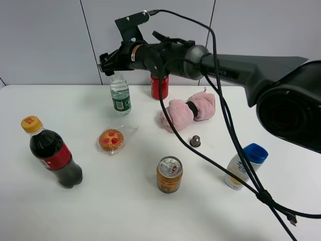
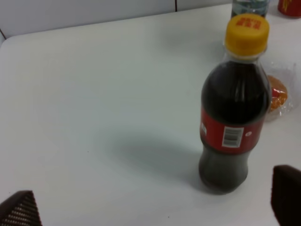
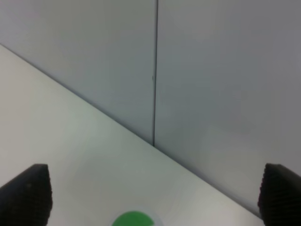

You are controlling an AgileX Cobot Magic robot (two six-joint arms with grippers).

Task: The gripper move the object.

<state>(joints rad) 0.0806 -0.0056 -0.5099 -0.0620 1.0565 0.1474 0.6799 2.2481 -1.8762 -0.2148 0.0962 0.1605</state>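
The cola bottle (image 2: 233, 117) carries a red label with a barcode; the red print on its yellow cap is unreadable. The water bottle (image 1: 120, 95) is clear, and the writing on its green label is too small to read. It stands upright on the desk (image 1: 125, 211), at 11 o'clock from the gold can (image 1: 169, 174). The right end effector (image 1: 104, 64) hovers just above the water bottle's top, fingers (image 3: 28, 193) spread wide, gripping nothing. The left end effector (image 2: 153, 202) is likewise wide open and empty.

Bare table (image 1: 60, 105) is seen to the left of the water bottle (image 1: 120, 96) in the high view, while its right is hemmed in by the red can (image 1: 159, 87) and the pink towel (image 1: 188, 110), and its front by the wrapped pastry (image 1: 111, 140). The air over the middle of the table is crossed by the right arm (image 1: 241, 70) and its hanging cables (image 1: 225, 120). The way before the left gripper (image 2: 153, 197), its fingers spread wide, is partly blocked by the cola bottle (image 2: 233, 108).
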